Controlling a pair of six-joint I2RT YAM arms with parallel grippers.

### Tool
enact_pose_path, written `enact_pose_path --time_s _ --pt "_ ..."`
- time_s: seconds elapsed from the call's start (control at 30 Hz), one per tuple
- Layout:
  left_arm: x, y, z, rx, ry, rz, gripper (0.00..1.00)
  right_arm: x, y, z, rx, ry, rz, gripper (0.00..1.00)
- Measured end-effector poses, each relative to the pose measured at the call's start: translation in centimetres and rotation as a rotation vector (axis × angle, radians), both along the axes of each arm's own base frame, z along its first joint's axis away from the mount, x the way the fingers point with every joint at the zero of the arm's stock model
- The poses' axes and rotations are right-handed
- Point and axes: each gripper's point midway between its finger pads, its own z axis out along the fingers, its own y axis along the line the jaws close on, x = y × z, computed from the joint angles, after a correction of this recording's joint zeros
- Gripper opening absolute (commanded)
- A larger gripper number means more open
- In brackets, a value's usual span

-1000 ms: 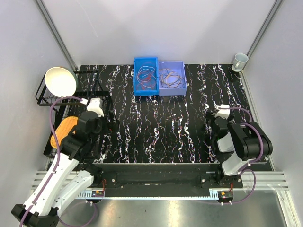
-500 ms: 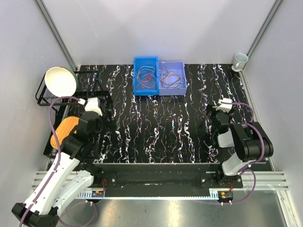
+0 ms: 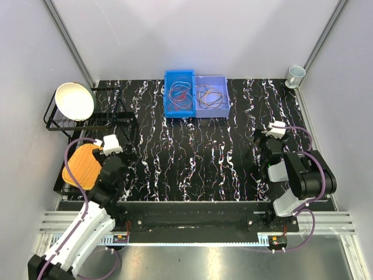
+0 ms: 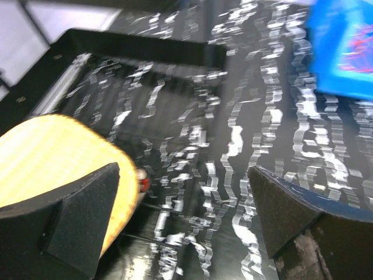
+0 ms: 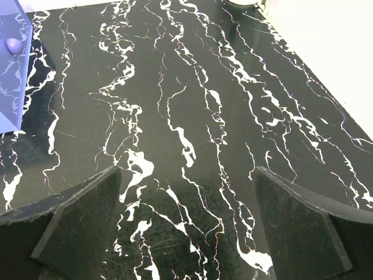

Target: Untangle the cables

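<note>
Two bins are set touching side by side at the far edge of the marbled surface [image 3: 198, 157]: a blue bin [image 3: 179, 114] on the left and a lavender bin [image 3: 211, 114] on the right. The cables [image 3: 179, 93] are kept as loose tangles inside both bins. The left hand [image 4: 186, 227] is spread open, with nothing gripped, beside a yellow board [image 4: 52, 157]. The right hand [image 5: 186, 233] is likewise open and empty, well apart from the bins.
</note>
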Motion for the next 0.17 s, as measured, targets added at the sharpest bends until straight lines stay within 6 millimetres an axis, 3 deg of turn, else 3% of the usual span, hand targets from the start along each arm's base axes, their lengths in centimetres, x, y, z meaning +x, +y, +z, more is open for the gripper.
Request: enact_pose_path --time_s 0.17 --pt "0.64 1.35 -0.55 0.021 -0.036 0.072 0.97 -0.02 0.00 -0.18 0.004 0.007 0.002 1.00"
